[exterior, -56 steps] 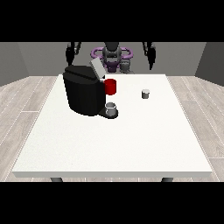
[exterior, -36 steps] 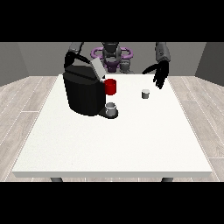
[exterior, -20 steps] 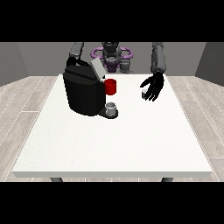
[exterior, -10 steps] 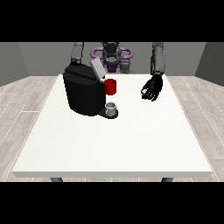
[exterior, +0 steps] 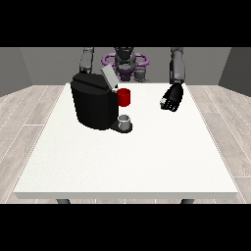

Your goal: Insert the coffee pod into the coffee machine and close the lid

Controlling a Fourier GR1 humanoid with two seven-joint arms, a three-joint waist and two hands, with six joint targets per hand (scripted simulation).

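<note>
While the small grey coffee pod can only partly be made out, being partly hidden under the black hand at the view's right [exterior: 172, 97] in the upper right of the frame, the pick-up is judged to be under way. A slip could be risked if the hand is lifted before the pod is properly enclosed, since it could be knocked across the large white table [exterior: 127, 157]. The fingers can be seen curling round the pod. The bulky black coffee machine [exterior: 93, 100] stands at upper left, its grey lid [exterior: 109, 77] raised, a red part [exterior: 124, 97] and a grey cup [exterior: 125, 120] at its front.
</note>
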